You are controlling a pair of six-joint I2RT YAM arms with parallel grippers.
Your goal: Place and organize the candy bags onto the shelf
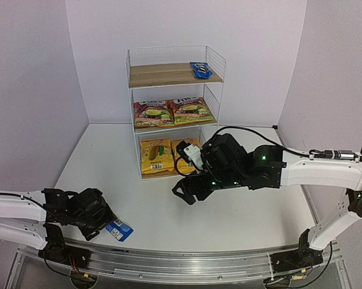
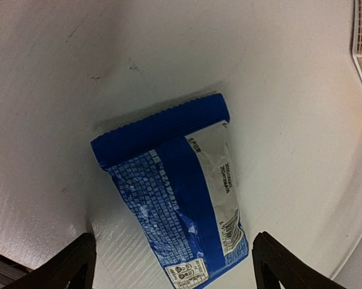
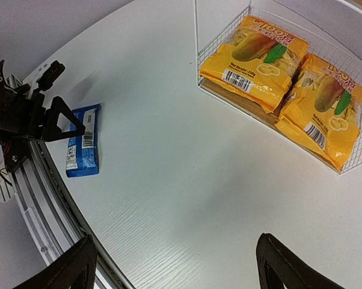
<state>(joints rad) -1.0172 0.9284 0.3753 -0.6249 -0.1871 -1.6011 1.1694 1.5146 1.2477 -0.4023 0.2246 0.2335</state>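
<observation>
L gripper (image 1: 103, 224): nearest item, well out front-left of the shelf (image 1: 212, 96), by the near table (image 1: 229, 229) edge. Jaws spread wide, released; nothing clamped. One small blue packet (image 2: 175, 205) lies flat on the table just beyond my L fingertips (image 2: 79, 262), between their lines; contact w/ either finger can't be confirmed.

R gripper (image 1: 187, 194): just in front of the shelf, raised, off its right front corner. Jaws apart, empty, bare table beneath.

Shelf, bottom board: two yellow-orange bags (image 3: 253, 57) and (image 3: 325, 108), side by side, leaning back. In the top view the right one is partly hidden by my R arm.

Mid board: two red-pink bags (image 1: 152, 113) and (image 1: 192, 110), side by side, faces fwd.

Top board: one blue packet (image 1: 201, 70) at the right end; rest of the board bare.
</observation>
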